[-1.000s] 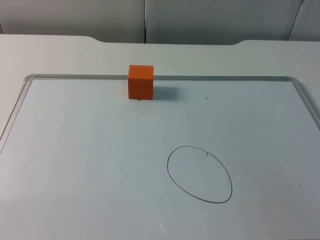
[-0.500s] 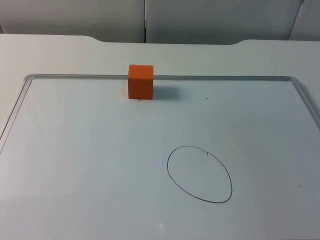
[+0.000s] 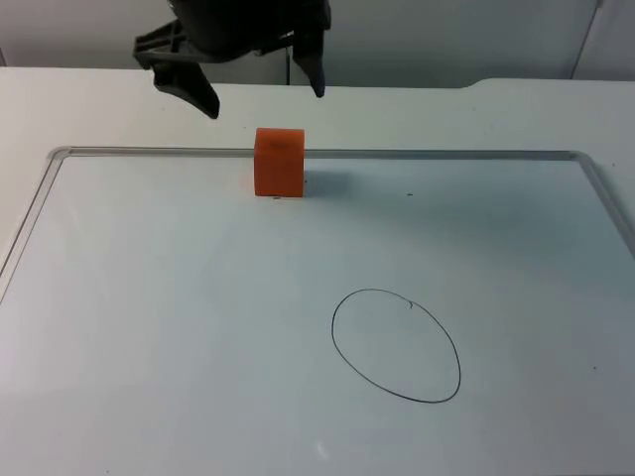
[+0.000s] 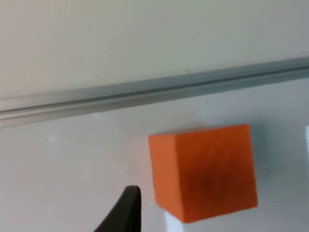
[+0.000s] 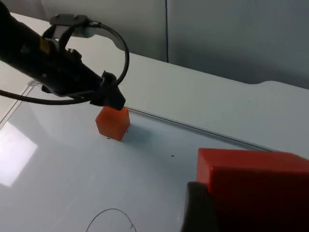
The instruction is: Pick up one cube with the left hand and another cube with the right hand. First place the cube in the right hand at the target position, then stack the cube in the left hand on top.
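Note:
An orange cube point(image 3: 279, 162) stands on the whiteboard against its far frame. My left gripper point(image 3: 260, 92) hangs just behind and above it, open wide, one finger on each side of the cube's line. The left wrist view has the orange cube point(image 4: 203, 171) close by, beside a black fingertip point(image 4: 124, 211) that stays apart from it. My right gripper point(image 5: 241, 212) is shut on a red cube point(image 5: 253, 186), held up in the air. From there the orange cube point(image 5: 112, 123) lies under the left arm point(image 5: 58, 58). A hand-drawn circle point(image 3: 397, 345) marks the board.
The whiteboard's metal frame point(image 3: 446, 154) runs along the far side and down both sides. Beyond it lie the white table point(image 3: 446, 114) and the grey partition wall point(image 3: 446, 40).
My left arm has come into the top view from the upper left, and its open gripper now hangs behind the orange cube. The cube has stayed in place.

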